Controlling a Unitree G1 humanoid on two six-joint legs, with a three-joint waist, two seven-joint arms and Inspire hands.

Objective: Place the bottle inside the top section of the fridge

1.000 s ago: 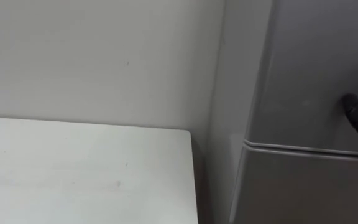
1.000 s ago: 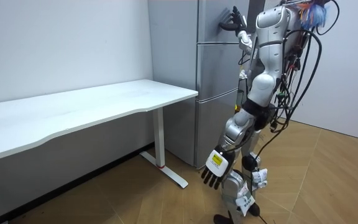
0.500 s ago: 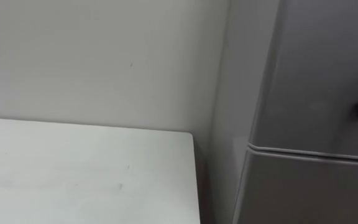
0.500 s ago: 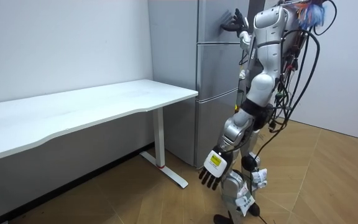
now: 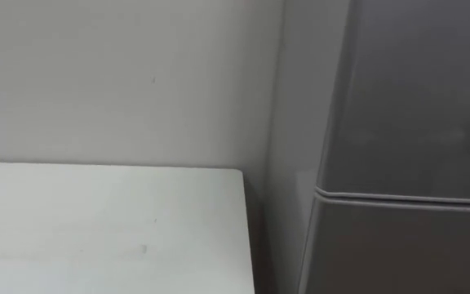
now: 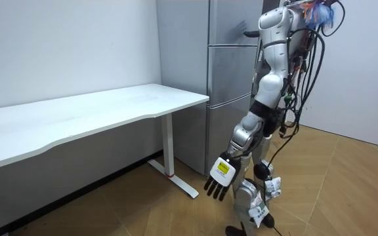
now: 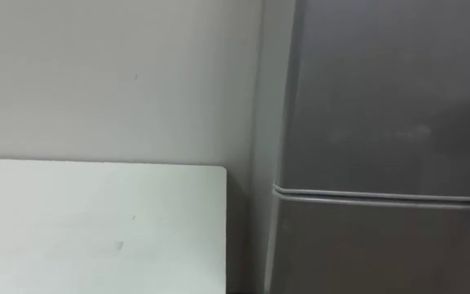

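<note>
Upper fridge door [image 5: 419, 90]: closed; just pushed shut.
Right hand [image 6: 249, 32]: raised at that door, likely after pushing it shut; grip open.
Left hand [image 6: 218, 186]: hanging, fingers relaxed, empty.

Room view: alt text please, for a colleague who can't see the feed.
The robot stands facing a tall grey fridge, all three doors shut, its right hand raised at the upper door and its left hand hanging open beside its leg. A long white table stands along the wall at the room view's left.
</note>
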